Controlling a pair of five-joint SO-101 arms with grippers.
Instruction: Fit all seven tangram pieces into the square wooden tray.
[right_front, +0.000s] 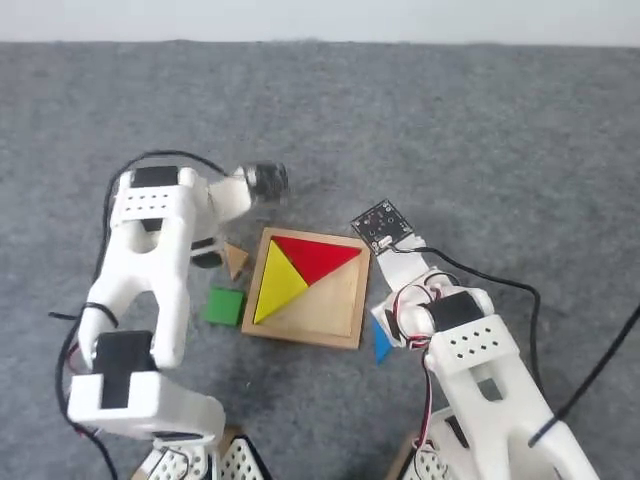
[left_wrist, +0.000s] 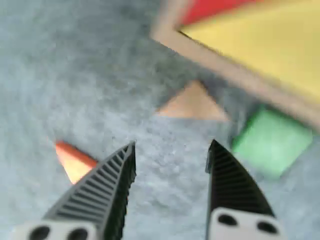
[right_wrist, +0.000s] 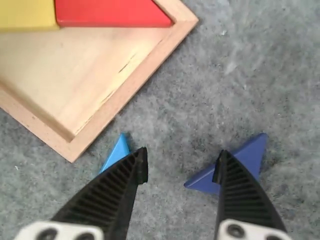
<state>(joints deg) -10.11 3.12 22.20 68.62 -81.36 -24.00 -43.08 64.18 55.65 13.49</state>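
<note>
Checking in on our tangram: the tray (right_front: 300, 338) holds just the red triangle (right_front: 315, 255) and yellow triangle (right_front: 277, 285), with the rest out on the carpet (right_front: 450, 120). Our left gripper (left_wrist: 172, 144) hangs spread wide and empty. The tan triangle (left_wrist: 192, 102) lies dead ahead between its fingertips and the tray's edge, the green square (left_wrist: 270, 140) sits beside that, and the orange piece (left_wrist: 75, 160) is by one finger. Our right gripper (right_wrist: 182, 151) is also spread and empty, straddling bare carpet between the light blue triangle (right_wrist: 116, 152) and dark blue piece (right_wrist: 247, 152). We reckon the tan one's the easiest grab.
</note>
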